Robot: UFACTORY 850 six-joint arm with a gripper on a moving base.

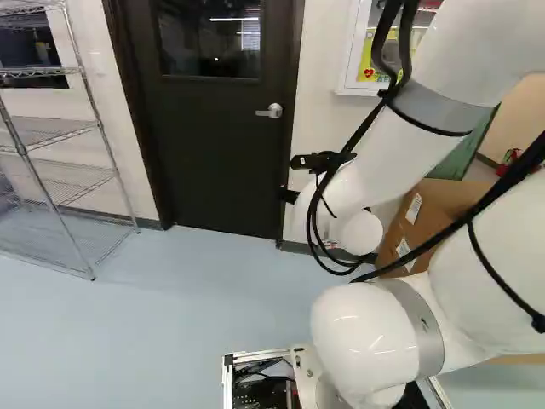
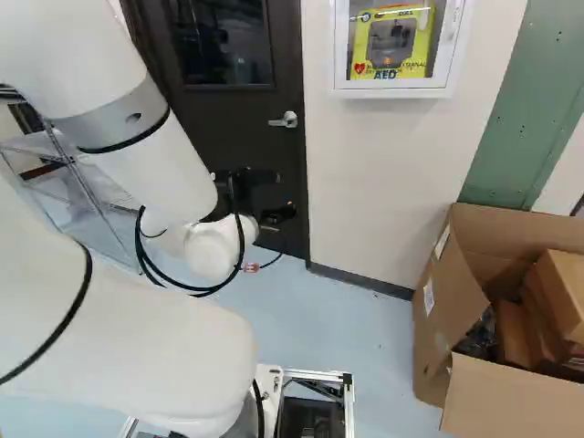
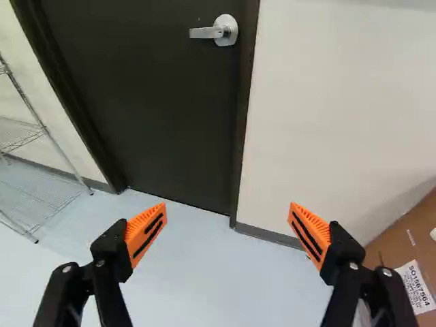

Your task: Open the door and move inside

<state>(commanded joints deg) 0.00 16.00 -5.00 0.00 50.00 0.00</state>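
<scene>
The gripper (image 3: 227, 208), nearest, has its jaws wide apart; far ahead, at the right edge of the closed, probably heavy door (image 3: 163, 102), the smooth lever handle (image 3: 204, 33) should be spring-stiff and slippery, best taken near its free left end.

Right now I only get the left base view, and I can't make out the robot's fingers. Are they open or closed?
Observer: Open: in the wrist view, the orange-padded fingers stand wide apart.

Operator: So are they holding something?

Observer: No, nothing is between them; the wrist view shows pale floor beyond the gap.

Operator: What's in the cardboard box behind the arm?

Observer: The right base view shows smaller boxes inside the cardboard box.
</scene>
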